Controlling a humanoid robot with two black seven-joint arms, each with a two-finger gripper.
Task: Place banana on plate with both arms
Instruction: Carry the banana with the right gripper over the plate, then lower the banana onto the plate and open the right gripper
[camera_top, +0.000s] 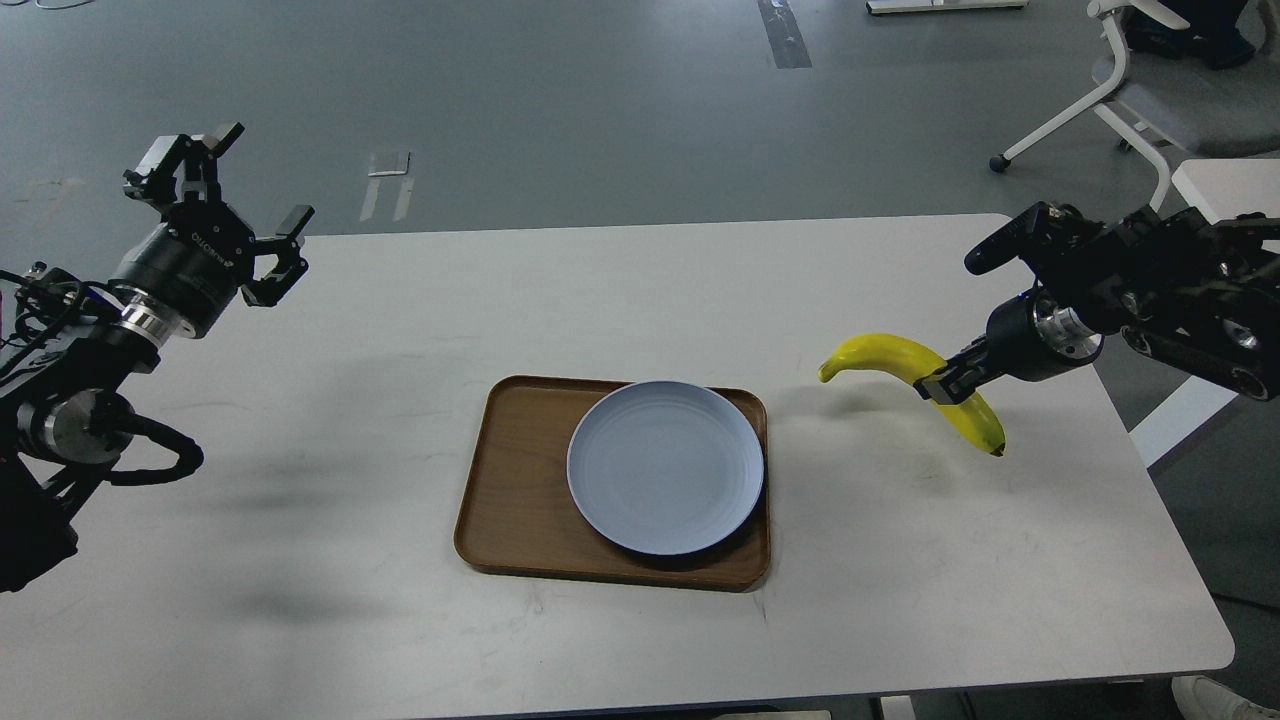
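The yellow banana (890, 358) hangs in the air above the table's right side, right of the plate, with its shadow on the table below. My right gripper (938, 388) is shut on the banana's middle. The pale blue-grey plate (665, 466) lies empty on the right part of a brown wooden tray (515, 480) at the table's centre. My left gripper (225, 195) is open and empty, raised above the table's far left corner, well away from the plate.
The white table (620, 300) has rounded corners; its right edge runs just under my right arm. A white office chair (1140, 90) stands on the grey floor at the back right. Another white table's corner (1230, 195) shows at the right edge.
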